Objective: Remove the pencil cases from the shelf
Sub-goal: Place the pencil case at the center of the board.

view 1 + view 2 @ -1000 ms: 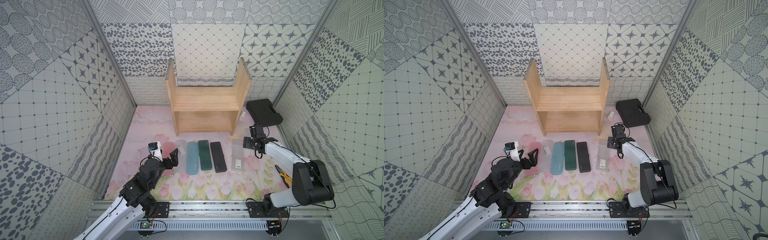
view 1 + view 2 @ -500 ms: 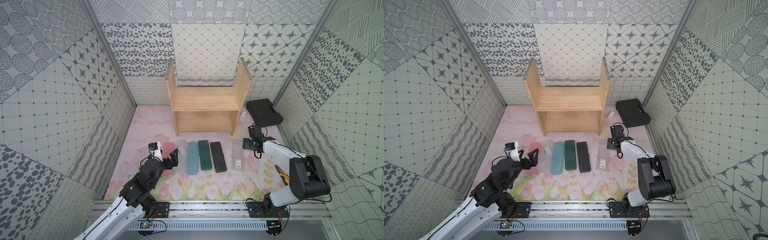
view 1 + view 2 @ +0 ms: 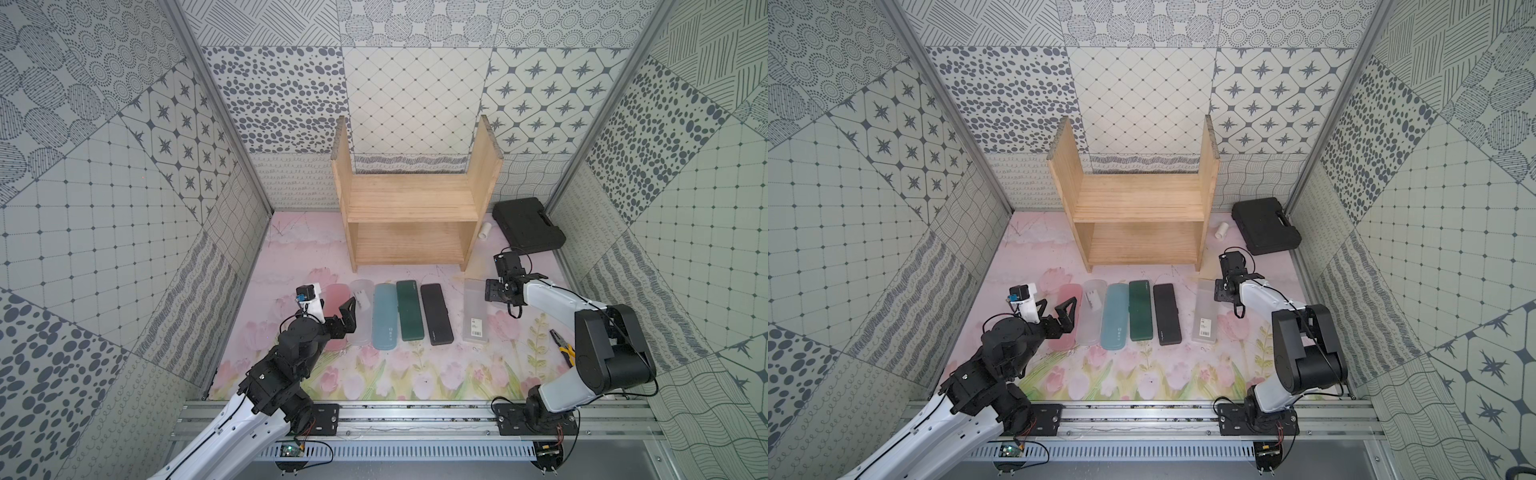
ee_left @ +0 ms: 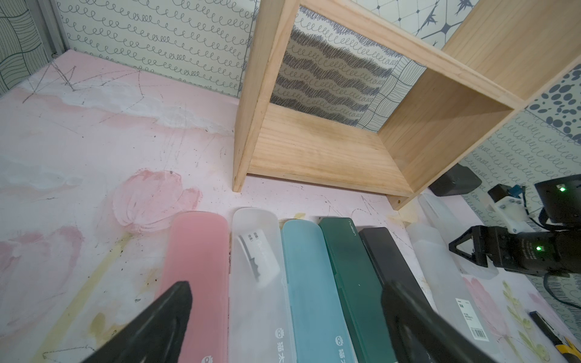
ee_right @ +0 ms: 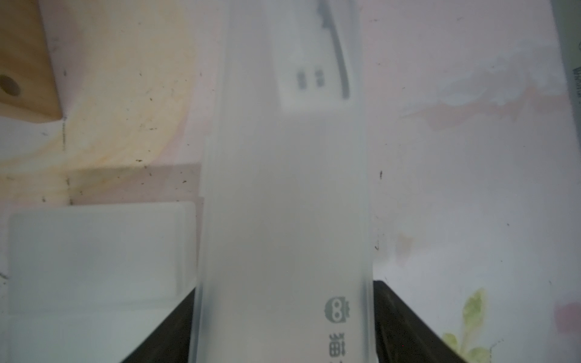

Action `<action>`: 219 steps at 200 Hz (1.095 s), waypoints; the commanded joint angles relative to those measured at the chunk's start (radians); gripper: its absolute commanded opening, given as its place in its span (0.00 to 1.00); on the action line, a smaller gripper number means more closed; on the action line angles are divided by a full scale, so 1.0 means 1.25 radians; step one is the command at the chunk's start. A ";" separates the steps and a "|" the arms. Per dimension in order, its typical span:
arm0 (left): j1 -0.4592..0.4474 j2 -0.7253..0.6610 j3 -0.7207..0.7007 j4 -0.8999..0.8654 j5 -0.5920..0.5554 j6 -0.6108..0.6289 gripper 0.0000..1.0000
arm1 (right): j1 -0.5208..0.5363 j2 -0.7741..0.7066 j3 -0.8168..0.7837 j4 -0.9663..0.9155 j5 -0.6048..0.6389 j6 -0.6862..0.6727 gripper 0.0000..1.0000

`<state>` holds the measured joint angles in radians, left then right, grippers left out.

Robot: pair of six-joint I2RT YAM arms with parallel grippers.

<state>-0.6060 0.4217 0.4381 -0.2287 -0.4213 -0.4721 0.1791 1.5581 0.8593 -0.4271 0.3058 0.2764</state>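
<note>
Gripping a frosted clear case [image 5: 283, 204] in the right hand [image 3: 492, 291], black fingers [image 5: 405, 327] pressed against both long sides. Cannot tell whether that case touches the table [image 3: 291, 257]. Just beside it, flat on the table near the front right foot of the shelf [image 3: 409, 203]: a second clear case with a barcode label [image 3: 475, 311].

Holding the left hand [image 3: 1054, 309] wide open and empty, well above the pink case [image 3: 332, 291] and the clear case with a card inside [image 3: 360, 289]. Next to these, side by side in one row in front of the shelf: the light blue case [image 3: 386, 316], the dark green case [image 3: 409, 309] and the black case [image 3: 436, 313], then a gap before the barcode one. All seven cases off the shelf, out in front of it.

Farther out, by the right wall: a black toolbox [image 3: 528, 224], with a small white roll [image 3: 485, 230] between it and the shelf. Closer to the front, beside the right arm: pliers [image 3: 561, 347] with yellow handles.
</note>
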 commanded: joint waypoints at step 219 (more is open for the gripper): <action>0.002 -0.001 -0.003 0.023 -0.014 0.004 0.99 | -0.089 0.126 0.187 -0.074 -0.148 -0.010 0.90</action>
<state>-0.6060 0.4175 0.4381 -0.2287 -0.4229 -0.4721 0.0856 1.6733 1.0405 -0.5041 0.1726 0.2760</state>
